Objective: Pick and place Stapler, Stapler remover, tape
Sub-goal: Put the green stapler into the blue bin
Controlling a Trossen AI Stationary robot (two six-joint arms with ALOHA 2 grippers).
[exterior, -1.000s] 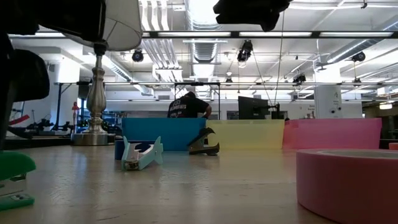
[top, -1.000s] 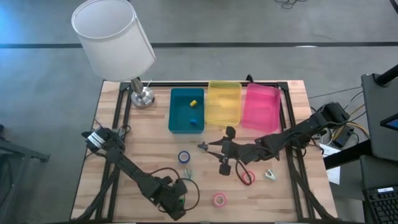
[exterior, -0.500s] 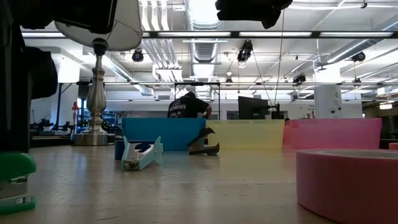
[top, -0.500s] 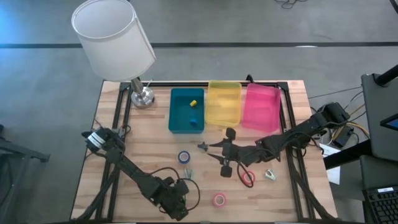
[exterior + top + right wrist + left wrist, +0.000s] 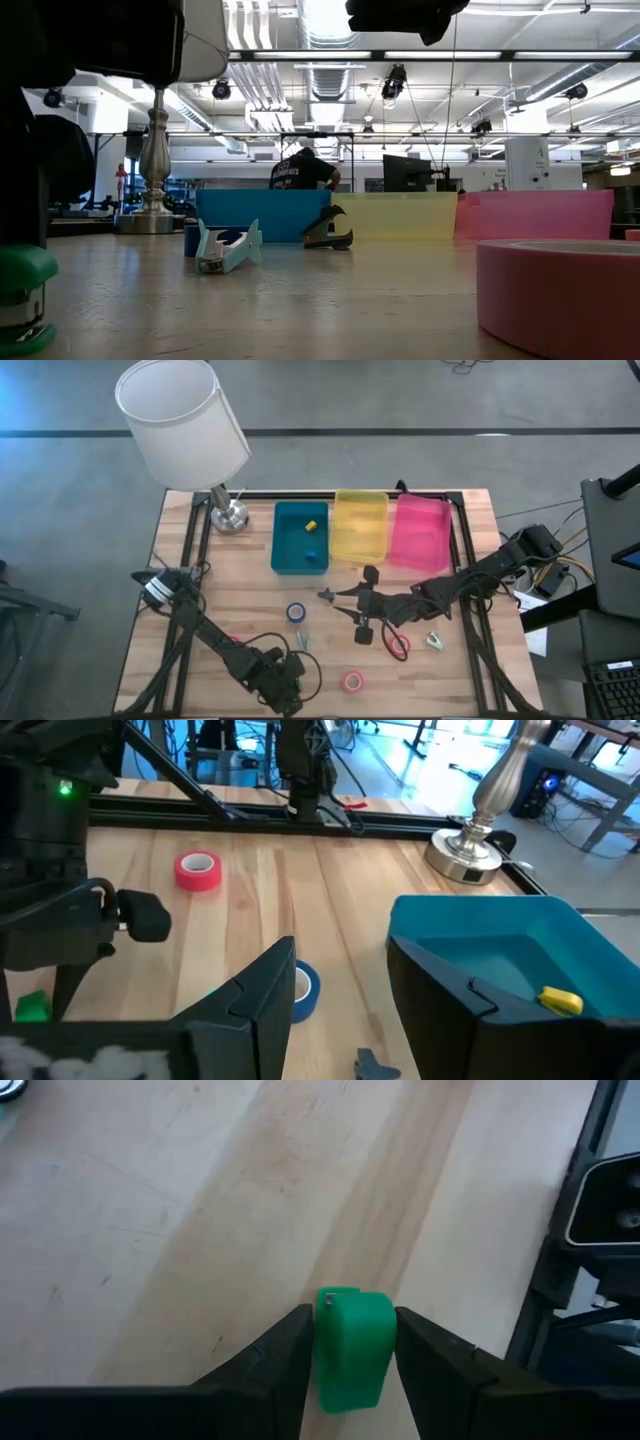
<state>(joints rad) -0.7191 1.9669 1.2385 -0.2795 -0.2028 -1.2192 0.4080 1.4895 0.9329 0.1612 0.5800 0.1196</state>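
Since a second ago my left gripper (image 5: 350,1342) has closed in on the green stapler (image 5: 352,1348), which now sits squarely between my two fingers at the near edge of the table; both pads look pressed to its sides, so I count it gripped. From above the stapler is almost wholly hidden under my left wrist, and in the low view only a green stub shows at the picture's edge, cut off and partly behind my dark arm. My right gripper (image 5: 340,995) hangs over the middle of the table with its fingers partly apart and nothing between them, close to the teal bin (image 5: 300,537). A blue tape roll (image 5: 296,612) lies flat below that bin, half covered by one finger in my right wrist view. A pink tape roll (image 5: 352,681) lies near the front edge, just beside my left gripper; in the low view it looms so close that its side is cut off. Behind it there, the dark stapler remover (image 5: 327,229) stands before the bins, too small to read in detail. Yellow bin (image 5: 360,525) and pink bin (image 5: 421,532) stand side by side next to the teal one.
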